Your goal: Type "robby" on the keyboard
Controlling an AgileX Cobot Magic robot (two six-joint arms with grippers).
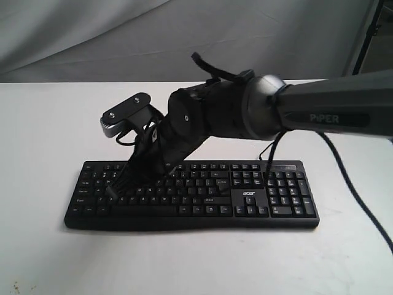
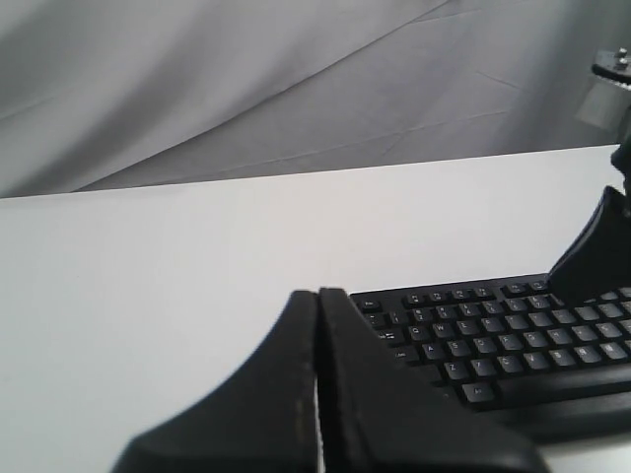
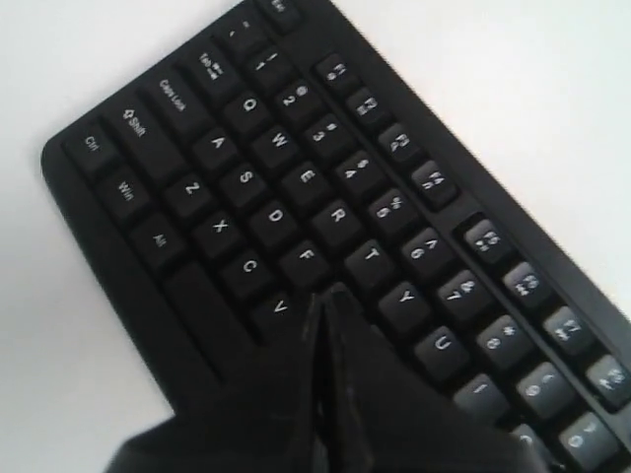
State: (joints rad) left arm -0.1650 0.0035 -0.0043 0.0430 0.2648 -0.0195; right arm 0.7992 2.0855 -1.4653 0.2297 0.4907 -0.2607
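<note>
The black keyboard (image 1: 202, 198) with white legends lies flat on the white table, its "acer" logo (image 1: 249, 194) beside the number pad. My right arm reaches across from the right. The right gripper (image 1: 112, 190) is shut and points down at the left letter block. In the right wrist view the right gripper's tip (image 3: 325, 294) sits among the F, V and T keys of the keyboard (image 3: 276, 177), covering the key under it; I cannot tell whether it touches. My left gripper (image 2: 317, 294) is shut and empty, hovering off the keyboard's (image 2: 493, 340) Esc corner. It is outside the exterior view.
The white table (image 1: 49, 135) extends all around the keyboard, with grey cloth (image 1: 92, 37) behind it. A black cable (image 1: 362, 206) trails across the table at the right. The right arm's camera (image 1: 126, 117) sticks out above the keyboard's left half.
</note>
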